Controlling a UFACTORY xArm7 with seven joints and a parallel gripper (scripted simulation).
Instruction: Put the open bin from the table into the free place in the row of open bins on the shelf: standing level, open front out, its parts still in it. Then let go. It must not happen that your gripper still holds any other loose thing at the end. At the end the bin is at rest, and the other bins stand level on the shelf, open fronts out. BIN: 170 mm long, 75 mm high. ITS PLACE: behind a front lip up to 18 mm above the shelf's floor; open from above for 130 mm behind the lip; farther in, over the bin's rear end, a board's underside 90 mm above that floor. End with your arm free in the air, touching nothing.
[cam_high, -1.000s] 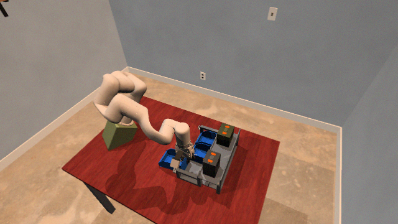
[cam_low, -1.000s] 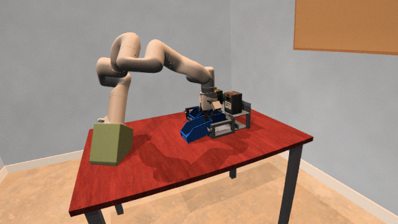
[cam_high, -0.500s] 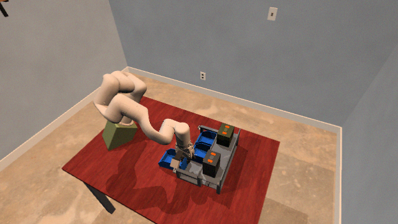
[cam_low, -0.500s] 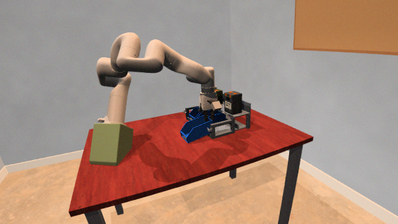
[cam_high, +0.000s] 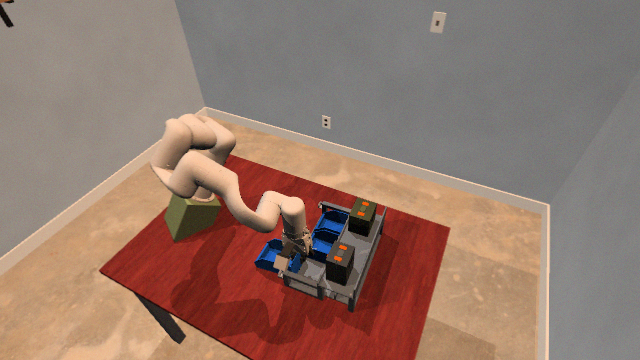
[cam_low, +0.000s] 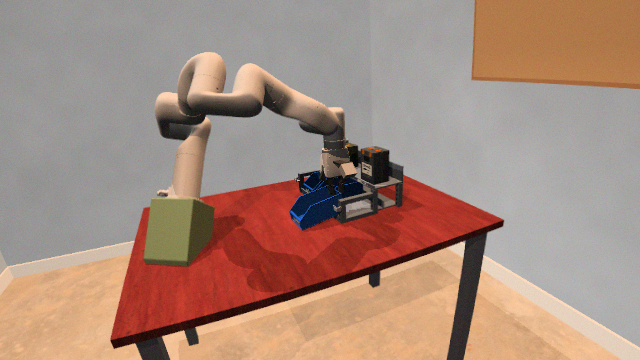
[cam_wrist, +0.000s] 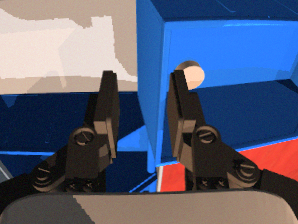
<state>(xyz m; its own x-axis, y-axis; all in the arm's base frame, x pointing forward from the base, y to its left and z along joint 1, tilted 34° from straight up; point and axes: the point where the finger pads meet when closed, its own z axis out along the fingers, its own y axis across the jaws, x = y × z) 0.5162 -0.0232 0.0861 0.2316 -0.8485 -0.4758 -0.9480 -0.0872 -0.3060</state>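
We judge the task unfinished: the blue bin (cam_low: 314, 207) sits tilted, rear end propped on the shelf's (cam_low: 371, 188) front lip, front on the table (cam_low: 280, 260), at nine o'clock from its free place. Our gripper (cam_wrist: 141, 96) stands about a third open, straddling the bin's side wall, clamping nothing.
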